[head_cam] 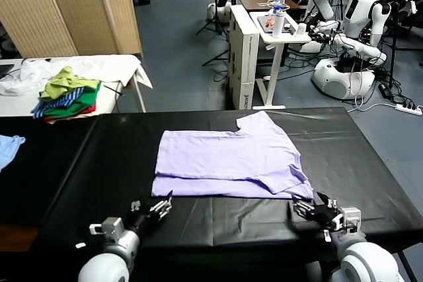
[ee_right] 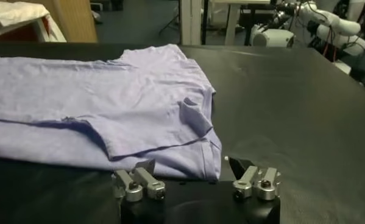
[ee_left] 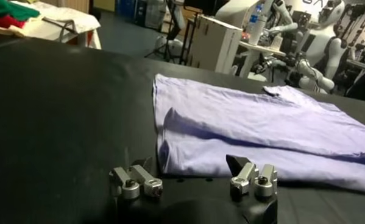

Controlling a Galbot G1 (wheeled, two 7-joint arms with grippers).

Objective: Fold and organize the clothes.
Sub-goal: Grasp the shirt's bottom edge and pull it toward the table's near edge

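The black table [head_cam: 79, 163] extends well past the T-shirt [head_cam: 228, 160] on both sides, with bare surface to the left and right of the garment and a narrow bare strip between its near side and the table's near edge. The table's far edge runs just behind the shirt's far side.

The left gripper [head_cam: 153, 209] sits low over that near strip, just off the shirt's near-left corner; in the left wrist view its fingers [ee_left: 136, 182] stand apart with nothing between them. The right gripper [head_cam: 316, 211] sits beside the near-right corner – its fingers [ee_right: 255, 182] are likewise spread and hold nothing, the shirt lying just ahead of them.

The T-shirt is pale lavender, thin and soft, lying flat at the table's centre. Its upper layer is folded over – a lower layer shows as a band along the near edge. One short sleeve is tucked inward on the right side, forming a small raised fold.

A pile of green, striped and red garments [head_cam: 66, 97] rests on a white side table [head_cam: 125, 67] to the far left, well apart.
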